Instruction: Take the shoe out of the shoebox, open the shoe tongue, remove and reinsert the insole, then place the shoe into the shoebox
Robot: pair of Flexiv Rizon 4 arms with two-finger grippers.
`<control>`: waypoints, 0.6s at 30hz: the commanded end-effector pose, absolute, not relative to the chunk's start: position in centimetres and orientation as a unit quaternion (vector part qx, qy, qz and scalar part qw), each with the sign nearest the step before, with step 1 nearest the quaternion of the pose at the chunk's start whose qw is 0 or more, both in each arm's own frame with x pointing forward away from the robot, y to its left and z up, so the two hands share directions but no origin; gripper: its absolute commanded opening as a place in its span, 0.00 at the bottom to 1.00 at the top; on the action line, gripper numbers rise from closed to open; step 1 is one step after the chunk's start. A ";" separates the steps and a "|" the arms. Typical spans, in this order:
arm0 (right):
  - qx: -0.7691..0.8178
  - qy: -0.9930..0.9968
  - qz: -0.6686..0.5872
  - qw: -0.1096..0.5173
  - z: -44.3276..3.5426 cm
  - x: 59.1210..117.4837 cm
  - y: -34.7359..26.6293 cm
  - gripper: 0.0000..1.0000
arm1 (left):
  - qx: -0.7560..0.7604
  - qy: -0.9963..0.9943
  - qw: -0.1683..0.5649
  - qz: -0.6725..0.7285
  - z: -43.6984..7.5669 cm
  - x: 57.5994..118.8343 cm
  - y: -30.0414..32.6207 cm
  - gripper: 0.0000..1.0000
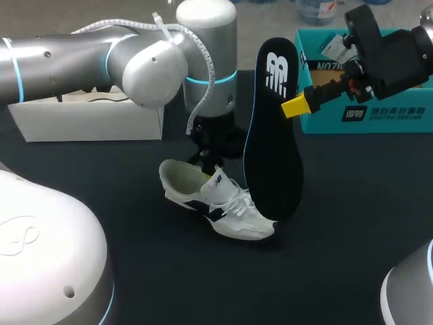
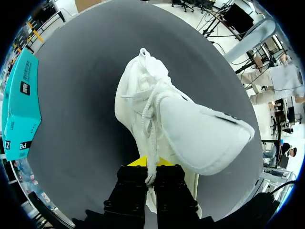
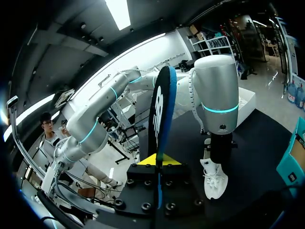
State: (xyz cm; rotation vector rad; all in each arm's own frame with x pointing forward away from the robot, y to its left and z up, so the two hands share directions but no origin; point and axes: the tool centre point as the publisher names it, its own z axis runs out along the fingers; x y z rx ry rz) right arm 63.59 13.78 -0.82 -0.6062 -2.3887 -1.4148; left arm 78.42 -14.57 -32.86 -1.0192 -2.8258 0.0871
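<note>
Yellow-tipped fingers of the right gripper (image 3: 157, 164) are clamped on the black insole (image 3: 159, 102), one on each face, toward its heel end. The insole stands nearly upright with its toe end down, fully out of the shoe (image 1: 218, 200). In the head view its lower end overlaps the shoe's forefoot; whether the two touch cannot be told. Held this way, it is judged ready to be slid in toe-first.

The left gripper (image 2: 151, 168) is closed on a strip of white material at the shoe's opening, either tongue or lace. This grip probably steadies the shoe and holds the opening wide for the insole.

The white shoe rests on its sole on the dark table (image 1: 352, 223), outside the box, directly below the left arm (image 1: 149, 64). The teal shoebox (image 1: 369, 118) sits behind the right gripper, well apart from the shoe. A white box (image 1: 88, 120) lies at the table's far left.
</note>
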 end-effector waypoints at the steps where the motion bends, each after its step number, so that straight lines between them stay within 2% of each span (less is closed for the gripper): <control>1: -0.211 -0.832 -0.491 0.150 -0.9 63.7 13.9 0.00 | -0.552 -0.818 0.159 0.029 -31.4 79.9 -14.9 0.00; 12: -0.211 -0.832 -0.491 0.150 -0.9 63.7 13.9 0.00 | -0.552 -0.818 0.159 0.029 -31.4 79.9 -14.9 0.00; 18: -0.211 -0.832 -0.491 0.150 -0.9 63.7 13.9 0.00 | -0.621 -0.770 0.140 0.033 -32.0 79.6 -15.5 0.00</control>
